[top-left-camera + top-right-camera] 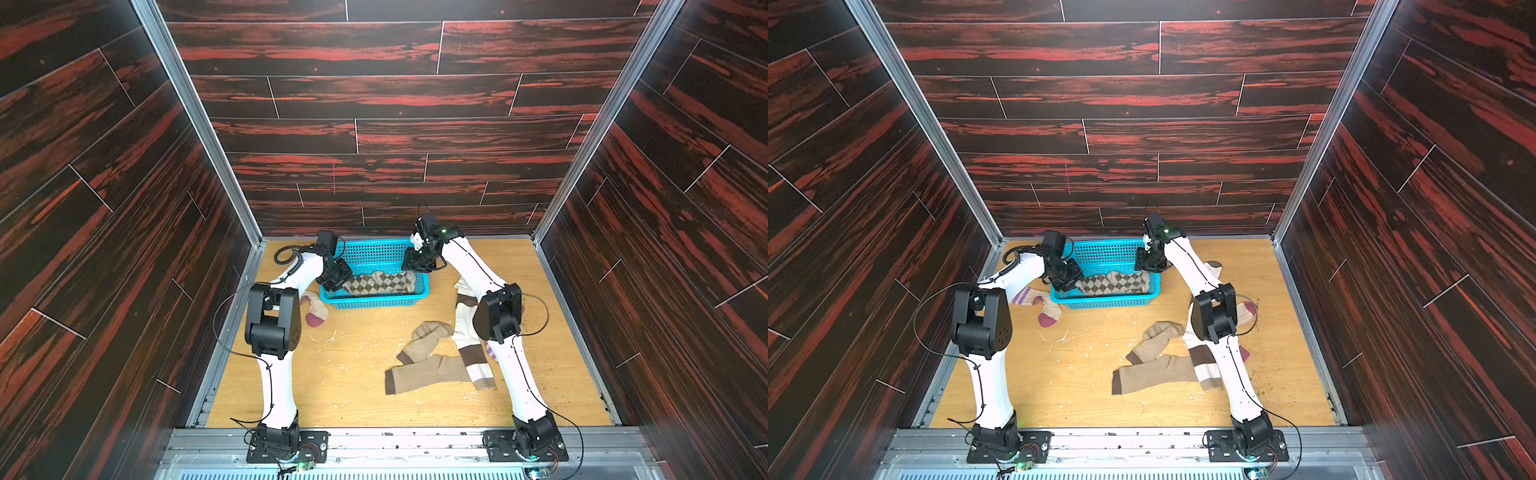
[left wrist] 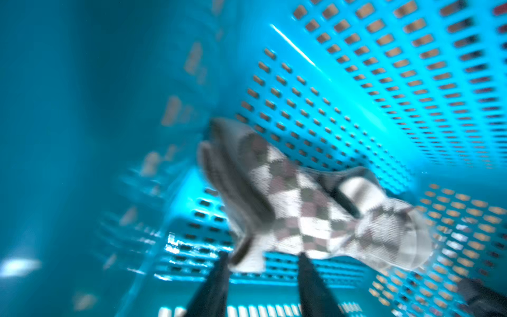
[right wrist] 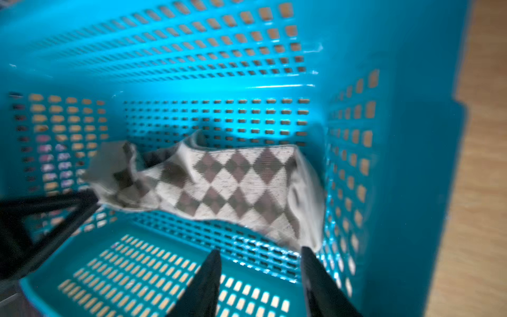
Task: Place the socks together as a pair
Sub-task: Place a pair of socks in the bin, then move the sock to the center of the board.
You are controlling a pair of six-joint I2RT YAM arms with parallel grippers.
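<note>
Left wrist view blurs the argyle socks (image 2: 301,208); left fingers (image 2: 214,285) and right fingers (image 3: 321,285) stand apart.

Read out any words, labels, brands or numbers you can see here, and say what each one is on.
None readable.
The blue basket and the argyle socks in it show no lettering.
Any markings on the small circuit boards at the arm bases are too small to read.

Argyle socks (image 1: 380,282): tan with brown diamonds, crumpled together in the blue basket (image 1: 374,300), far centre. Two ribbed tan socks (image 1: 428,370) flat on the bench (image 1: 332,386), near right, overlapping. Brown-banded white sock (image 1: 467,332) touches their right side. Maroon-toed cream sock (image 1: 316,311) lies left of the basket.
</note>
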